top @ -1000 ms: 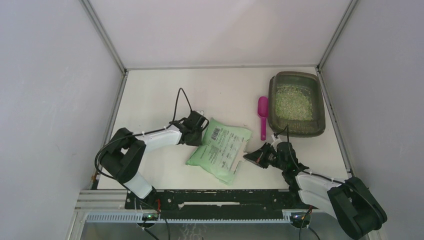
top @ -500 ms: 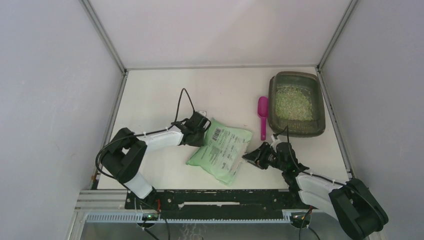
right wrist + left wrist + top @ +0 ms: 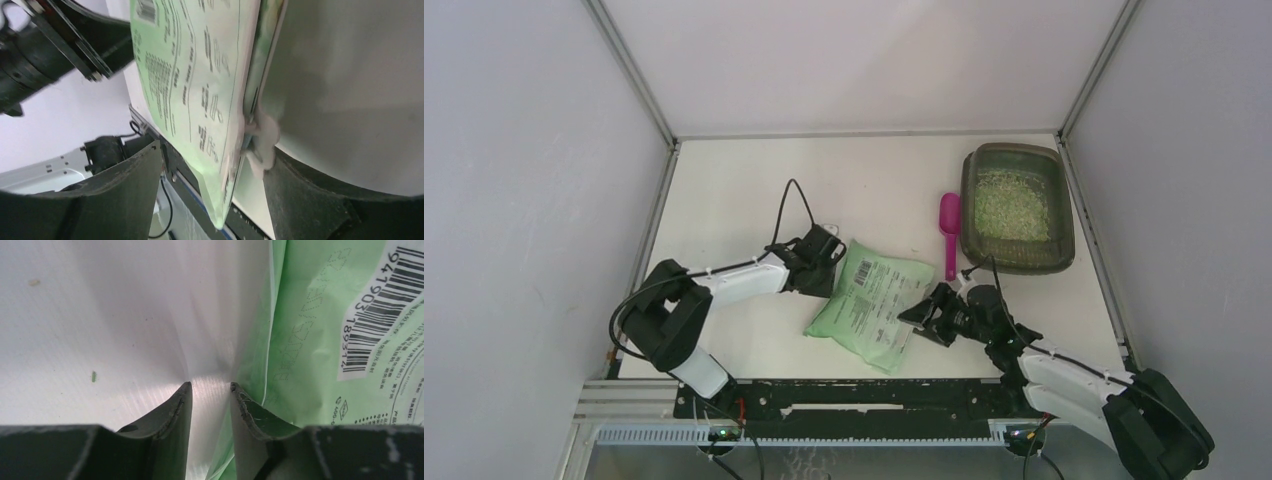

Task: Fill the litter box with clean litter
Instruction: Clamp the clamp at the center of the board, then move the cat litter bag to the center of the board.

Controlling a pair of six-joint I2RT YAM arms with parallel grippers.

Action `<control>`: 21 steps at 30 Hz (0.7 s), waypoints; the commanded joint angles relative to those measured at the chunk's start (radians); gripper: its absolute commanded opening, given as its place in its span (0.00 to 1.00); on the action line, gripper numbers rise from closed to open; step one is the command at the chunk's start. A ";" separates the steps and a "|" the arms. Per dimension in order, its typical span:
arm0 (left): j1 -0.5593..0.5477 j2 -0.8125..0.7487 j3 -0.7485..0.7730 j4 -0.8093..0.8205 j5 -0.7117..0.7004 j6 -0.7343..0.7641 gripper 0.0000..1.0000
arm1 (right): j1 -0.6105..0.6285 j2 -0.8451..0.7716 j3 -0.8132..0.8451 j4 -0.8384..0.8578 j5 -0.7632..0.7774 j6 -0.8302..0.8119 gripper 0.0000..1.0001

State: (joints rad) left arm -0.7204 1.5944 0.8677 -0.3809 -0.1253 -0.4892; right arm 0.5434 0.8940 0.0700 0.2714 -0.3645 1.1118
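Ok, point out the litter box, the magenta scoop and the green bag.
litter box (image 3: pixel 1021 262): top external view, near wall.
magenta scoop (image 3: pixel 950 213): top external view, its bowl.
green bag (image 3: pixel 871 303): top external view, printed middle.

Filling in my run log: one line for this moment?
left gripper open beside green bag edge | right gripper open astride bag edge | clean litter in litter box

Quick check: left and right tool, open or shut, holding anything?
Left tool: open a little, at the green bag edge, not clamped on it.
Right tool: open wide, the bag's edge between its fingers, not gripped.
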 commanded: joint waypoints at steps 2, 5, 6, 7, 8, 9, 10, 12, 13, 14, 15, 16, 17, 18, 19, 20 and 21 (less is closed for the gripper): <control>-0.011 -0.068 0.060 -0.020 0.049 -0.011 0.39 | 0.160 -0.030 0.025 -0.100 0.139 0.113 0.78; -0.011 -0.073 0.042 -0.001 0.057 -0.024 0.40 | 0.252 -0.022 -0.007 -0.073 0.197 0.197 0.79; -0.011 -0.077 0.031 0.008 0.060 -0.030 0.40 | 0.286 -0.020 -0.011 -0.068 0.221 0.224 0.79; -0.011 -0.081 0.022 0.015 0.062 -0.034 0.40 | 0.342 -0.021 -0.014 -0.065 0.251 0.248 0.79; -0.012 -0.086 0.016 0.019 0.064 -0.037 0.40 | 0.385 -0.022 -0.012 -0.066 0.284 0.275 0.79; -0.011 -0.091 0.009 0.023 0.065 -0.041 0.40 | 0.423 -0.022 -0.007 -0.074 0.323 0.302 0.79; -0.012 -0.097 0.002 0.026 0.067 -0.042 0.40 | 0.459 -0.019 0.001 -0.077 0.355 0.331 0.78; -0.011 -0.111 -0.004 0.027 0.067 -0.045 0.40 | 0.508 0.010 0.018 -0.072 0.431 0.364 0.77; -0.011 -0.120 -0.006 0.027 0.068 -0.046 0.40 | 0.520 0.037 0.031 -0.067 0.438 0.371 0.75; -0.012 -0.130 -0.009 0.025 0.069 -0.049 0.40 | 0.530 0.071 0.042 -0.053 0.443 0.376 0.70; -0.011 -0.144 -0.013 0.025 0.068 -0.051 0.40 | 0.544 0.105 0.053 -0.033 0.450 0.384 0.64; -0.012 -0.158 -0.018 0.024 0.067 -0.052 0.40 | 0.559 0.141 0.062 -0.012 0.459 0.396 0.57; -0.012 -0.176 -0.024 0.019 0.064 -0.053 0.40 | 0.574 0.178 0.069 0.009 0.467 0.409 0.50; -0.011 -0.193 -0.029 0.017 0.060 -0.053 0.41 | 0.585 0.212 0.079 0.027 0.472 0.417 0.41; -0.011 -0.213 -0.033 0.007 0.055 -0.053 0.42 | 0.593 0.241 0.090 0.037 0.476 0.422 0.28; -0.012 -0.246 -0.036 -0.008 0.047 -0.051 0.44 | 0.600 0.260 0.108 0.036 0.482 0.419 0.19; -0.012 -0.272 -0.038 -0.024 0.036 -0.049 0.46 | 0.603 0.260 0.135 0.012 0.488 0.403 0.11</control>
State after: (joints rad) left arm -0.7254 1.4387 0.8581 -0.3904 -0.0830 -0.5259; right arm 1.1179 1.1110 0.1257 0.2493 0.0486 1.4933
